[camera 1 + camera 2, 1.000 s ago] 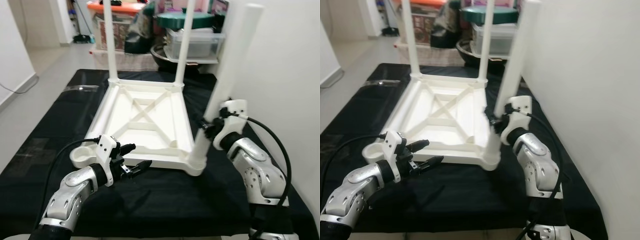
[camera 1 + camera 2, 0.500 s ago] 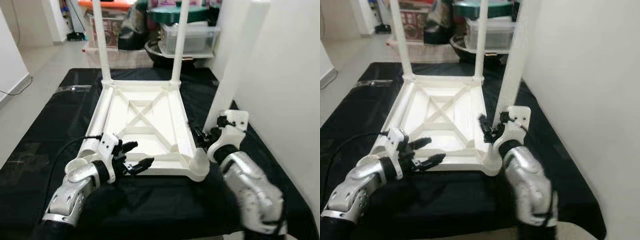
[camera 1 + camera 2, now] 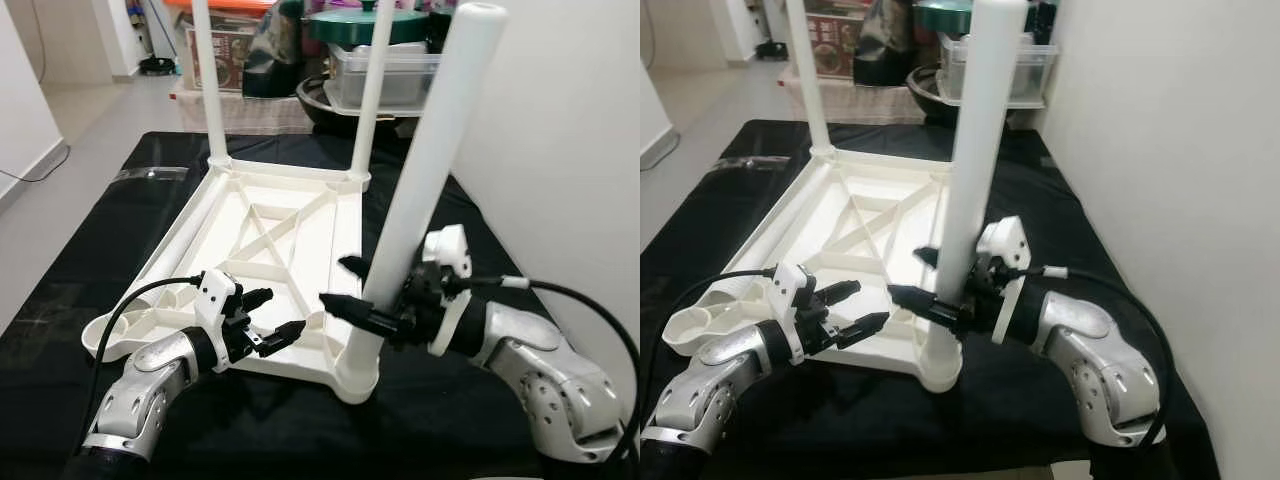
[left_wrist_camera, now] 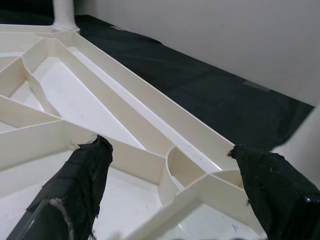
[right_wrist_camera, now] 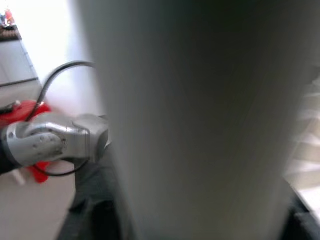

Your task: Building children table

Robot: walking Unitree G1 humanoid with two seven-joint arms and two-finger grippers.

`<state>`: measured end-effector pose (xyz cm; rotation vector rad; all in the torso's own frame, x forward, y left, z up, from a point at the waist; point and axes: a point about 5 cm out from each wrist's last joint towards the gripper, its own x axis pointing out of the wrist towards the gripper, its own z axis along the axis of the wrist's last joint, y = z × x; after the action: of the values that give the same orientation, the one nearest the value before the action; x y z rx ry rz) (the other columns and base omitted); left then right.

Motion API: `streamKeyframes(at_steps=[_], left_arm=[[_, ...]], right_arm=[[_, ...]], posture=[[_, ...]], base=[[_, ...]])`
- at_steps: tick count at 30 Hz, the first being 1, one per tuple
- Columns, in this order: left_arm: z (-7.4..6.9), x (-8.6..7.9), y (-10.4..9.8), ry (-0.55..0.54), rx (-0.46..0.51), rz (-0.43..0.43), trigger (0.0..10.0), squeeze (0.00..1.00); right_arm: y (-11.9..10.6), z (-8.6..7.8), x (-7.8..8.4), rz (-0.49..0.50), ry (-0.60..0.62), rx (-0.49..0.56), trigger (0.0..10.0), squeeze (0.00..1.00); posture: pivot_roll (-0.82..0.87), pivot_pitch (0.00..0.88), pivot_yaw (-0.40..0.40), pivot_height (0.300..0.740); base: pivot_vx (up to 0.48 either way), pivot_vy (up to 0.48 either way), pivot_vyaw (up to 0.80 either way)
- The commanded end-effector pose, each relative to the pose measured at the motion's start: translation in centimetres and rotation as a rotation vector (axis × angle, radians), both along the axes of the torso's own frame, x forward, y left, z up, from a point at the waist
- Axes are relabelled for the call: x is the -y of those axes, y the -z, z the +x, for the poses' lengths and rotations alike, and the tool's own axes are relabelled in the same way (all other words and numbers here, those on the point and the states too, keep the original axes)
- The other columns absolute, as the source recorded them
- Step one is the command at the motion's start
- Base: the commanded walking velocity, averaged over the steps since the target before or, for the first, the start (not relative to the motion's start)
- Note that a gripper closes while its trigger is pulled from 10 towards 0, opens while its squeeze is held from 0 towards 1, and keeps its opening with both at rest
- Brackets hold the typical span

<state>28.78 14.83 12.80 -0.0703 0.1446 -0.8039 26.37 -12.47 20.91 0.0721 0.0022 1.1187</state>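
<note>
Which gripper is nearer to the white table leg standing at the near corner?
Right. The right gripper has its fingers on either side of the near table leg. The left gripper is open over the tabletop frame, apart from that leg.
</note>
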Motion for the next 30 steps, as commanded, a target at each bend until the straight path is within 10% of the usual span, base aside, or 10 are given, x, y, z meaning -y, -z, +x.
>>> streamKeyframes(at_steps=[1, 5, 8, 12, 13, 17, 18, 23, 24, 30], left_arm=[[-0.1, -0.3, 0.0, -0.009, 0.000, 0.000, 10.0, 0.00], [-0.1, -0.2, 0.0, -0.004, 0.001, -0.003, 10.0, 0.00], [0.1, 0.0, 0.0, 0.004, 0.001, 0.000, 10.0, 0.00], [0.1, 0.0, 0.0, 0.005, 0.001, 0.000, 10.0, 0.00], [0.0, 0.0, 0.0, 0.003, 0.000, -0.004, 10.0, 0.00], [-0.3, 0.0, 0.2, 0.014, -0.010, -0.007, 10.0, 0.00], [-0.4, 0.2, 0.2, 0.025, -0.016, -0.009, 10.0, 0.00], [-0.2, 0.6, 0.2, 0.041, -0.017, -0.013, 10.0, 0.00], [-0.1, 0.7, 0.2, 0.041, -0.015, -0.017, 10.0, 0.00], [-0.4, 0.8, 0.3, 0.035, -0.014, -0.023, 10.0, 0.00]], right_arm=[[1.0, 1.4, 0.4, -0.020, 0.135, -0.042, 0.0, 0.00], [2.1, 3.9, 1.8, -0.042, 0.473, -0.119, 0.0, 0.00], [4.4, 4.2, 5.9, -0.117, 1.151, -0.270, 0.0, 0.00], [4.6, 3.5, 6.5, -0.123, 1.252, -0.289, 0.0, 0.00], [4.6, 2.6, 5.8, -0.113, 1.255, -0.294, 10.0, 0.00], [3.3, 1.3, 3.0, -0.081, 1.077, -0.213, 10.0, 0.00], [2.4, 0.7, 1.9, -0.031, 0.966, -0.167, 10.0, 1.00], [1.0, 0.6, 0.9, 0.013, 0.731, -0.103, 10.0, 1.00], [0.4, 0.5, 0.7, 0.022, 0.596, -0.087, 10.0, 0.00], [-2.9, -2.1, 0.5, 0.008, 0.013, 0.140, 10.0, 0.00]], posture=[[0.12, 0.000, -0.098, 0.740], [0.11, 0.000, -0.094, 0.740], [0.10, 0.000, -0.092, 0.740], [0.10, 0.000, -0.090, 0.740], [0.10, 0.000, -0.083, 0.740], [0.07, 0.000, -0.061, 0.740], [0.07, 0.000, -0.055, 0.740], [0.07, 0.000, -0.058, 0.740], [0.07, 0.000, -0.065, 0.740], [0.09, 0.000, -0.086, 0.740]], base=[[0.000, 0.000, 0.00], [0.000, 0.000, 0.00], [0.000, 0.000, 0.00], [0.000, 0.000, 0.00], [0.000, 0.000, 0.00], [0.000, 0.000, 0.00], [0.000, 0.000, 0.00], [0.000, 0.000, 0.00], [0.000, 0.000, 0.00], [0.000, 0.000, 0.00]])
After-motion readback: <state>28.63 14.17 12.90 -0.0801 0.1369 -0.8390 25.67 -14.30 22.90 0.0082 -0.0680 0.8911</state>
